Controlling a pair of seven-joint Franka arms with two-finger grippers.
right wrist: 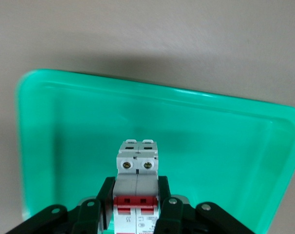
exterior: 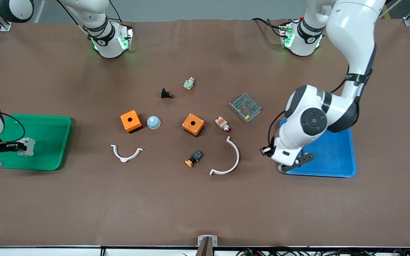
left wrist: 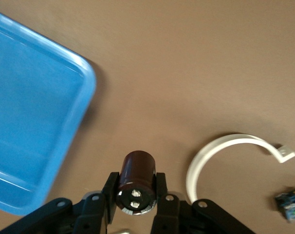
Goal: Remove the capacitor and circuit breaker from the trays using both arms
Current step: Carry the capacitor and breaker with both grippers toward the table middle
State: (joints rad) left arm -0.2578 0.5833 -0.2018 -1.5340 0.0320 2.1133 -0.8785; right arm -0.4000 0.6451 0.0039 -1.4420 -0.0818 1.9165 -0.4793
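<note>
**Both claws loaded, each at its tray**

My right claw [right wrist: 136, 207] is closed on the breaker [right wrist: 136, 195], its fingers pressed against the grey block's two sides, the red levers facing my wrist camera. I hold it over the green tray [exterior: 53, 142] at the right arm's end of the surface [exterior: 205, 202]; in the front view the breaker [exterior: 26, 147] shows as a pale block above the tray's floor.

My left claw [left wrist: 136, 202] is clamped on the capacitor [left wrist: 136, 182], a dark cylinder pinched between my fingers with its silvery end and two terminals turned toward my wrist camera. I hold it over bare surface just beside the blue tray [left wrist: 35, 122], at the corner nearest the white curved bracket [left wrist: 220, 156]. In the front view my left claw [exterior: 292, 164] sits over that tray's edge [exterior: 333, 156], and the capacitor itself is hidden under my wrist.
</note>
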